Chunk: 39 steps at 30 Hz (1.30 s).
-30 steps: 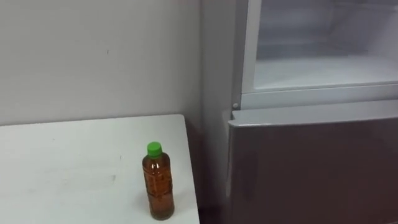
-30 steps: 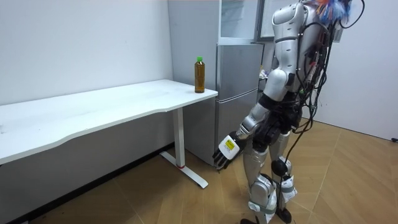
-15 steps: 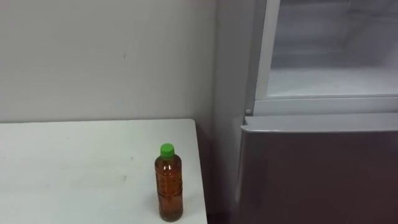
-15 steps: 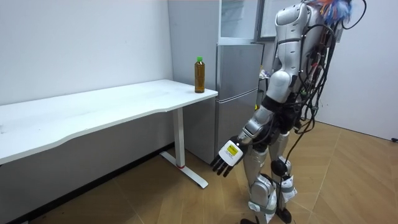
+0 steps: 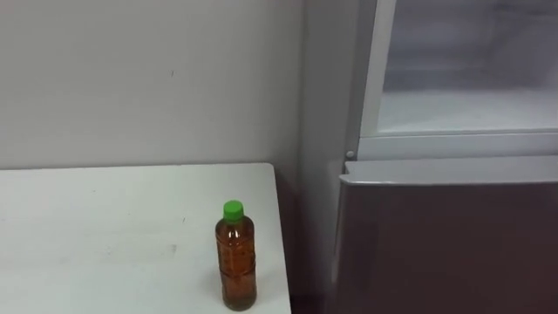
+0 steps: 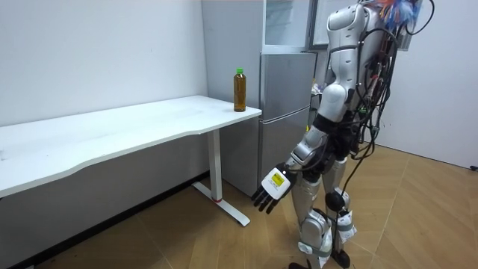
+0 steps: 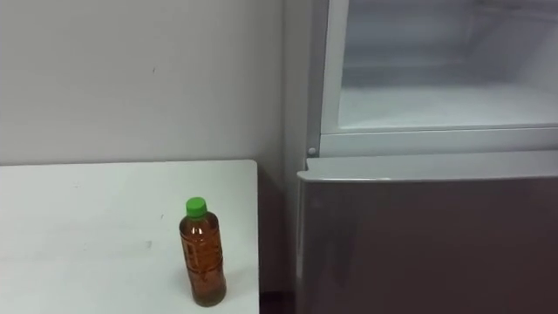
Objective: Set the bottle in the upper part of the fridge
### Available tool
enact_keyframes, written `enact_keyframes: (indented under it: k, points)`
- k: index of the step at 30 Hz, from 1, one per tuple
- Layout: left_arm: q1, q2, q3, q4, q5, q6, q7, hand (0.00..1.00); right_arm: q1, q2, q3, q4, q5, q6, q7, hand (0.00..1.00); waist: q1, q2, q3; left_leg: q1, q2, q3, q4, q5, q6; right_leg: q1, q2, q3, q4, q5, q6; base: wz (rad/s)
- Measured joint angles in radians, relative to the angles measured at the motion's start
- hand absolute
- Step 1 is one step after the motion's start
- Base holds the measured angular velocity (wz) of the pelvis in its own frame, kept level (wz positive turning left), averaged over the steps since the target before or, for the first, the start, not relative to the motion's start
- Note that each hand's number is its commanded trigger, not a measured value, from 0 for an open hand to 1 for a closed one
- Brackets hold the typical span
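A brown bottle (image 5: 237, 267) with a green cap (image 5: 233, 209) stands upright near the right edge of the white table (image 5: 105, 244); it is also in the right eye view as the bottle (image 7: 202, 264) and in the room view as the bottle (image 6: 240, 90) at the table's corner. To its right is the grey fridge (image 5: 445, 235); its upper compartment (image 5: 462, 109) is open and shows a white shelf. I stand before the fridge. My left hand (image 6: 272, 185) hangs low at my side, fingers straight, holding nothing, well below and away from the bottle.
A white wall (image 5: 148, 78) runs behind the table. The closed lower fridge door (image 7: 427, 240) stands beside the table's edge with a narrow gap between them. The table rests on a white leg (image 6: 218, 168) over a wooden floor (image 6: 187, 239).
My left hand has swung a little forward and outward from my leg. The eye view has shifted, so the bottle and fridge sit further right in it; the bottle itself has not moved.
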State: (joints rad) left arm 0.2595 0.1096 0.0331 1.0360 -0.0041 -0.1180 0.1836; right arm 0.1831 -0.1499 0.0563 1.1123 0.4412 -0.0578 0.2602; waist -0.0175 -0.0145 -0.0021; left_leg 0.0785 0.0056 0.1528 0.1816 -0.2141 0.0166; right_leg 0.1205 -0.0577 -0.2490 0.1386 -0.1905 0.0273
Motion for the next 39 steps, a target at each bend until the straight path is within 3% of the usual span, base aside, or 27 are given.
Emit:
enact_keyframes:
  k: [7,11,16,19,25,39]
  points:
    - [-0.007,-0.004,-0.012,0.000,0.037,-0.029,0.000,0.00,0.006,0.000,0.003,-0.282,-0.098,-0.029,-0.020,0.00,0.002,0.013,0.0003,-0.025,0.000,0.001,0.008,0.000,0.000,-0.027,-0.001,0.001,0.016,0.001,-0.001,0.00]
    - [-0.015,-0.004,-0.012,-0.001,0.064,-0.036,-0.001,0.00,0.005,0.000,0.016,-0.399,-0.101,-0.053,-0.018,0.00,0.010,0.011,0.0003,-0.033,0.000,0.000,0.007,0.000,0.000,-0.032,-0.001,0.000,0.015,0.001,-0.001,0.00]
    - [-0.010,-0.004,-0.013,-0.023,0.067,-0.036,-0.002,0.00,0.024,0.003,0.030,-0.553,-0.135,-0.053,-0.020,0.00,0.025,0.005,0.0007,-0.035,0.000,-0.001,0.006,0.000,0.000,-0.034,-0.002,-0.003,0.018,0.000,-0.001,0.00]
    - [-0.003,-0.004,-0.017,-0.052,0.079,-0.036,-0.007,0.00,0.024,0.002,0.033,-0.656,-0.138,-0.052,-0.019,0.00,0.025,0.002,0.0070,-0.035,0.000,-0.001,0.007,0.000,0.000,-0.035,-0.003,-0.003,0.027,0.000,0.000,0.00]
    - [-0.002,0.017,-0.026,-0.056,0.079,-0.036,-0.014,0.00,0.022,0.002,0.042,-0.758,-0.133,-0.051,-0.019,0.00,0.028,-0.010,0.0048,-0.036,0.000,-0.001,0.011,0.000,0.001,-0.035,-0.004,-0.003,0.031,0.000,0.000,0.00]
    - [-0.009,0.021,-0.040,-0.057,0.085,-0.036,-0.016,0.00,0.015,0.002,0.057,-0.948,-0.123,-0.052,-0.019,0.00,0.056,-0.012,-0.0028,-0.041,0.001,-0.002,0.016,0.000,0.001,-0.037,-0.003,0.001,0.036,0.002,-0.002,0.00]
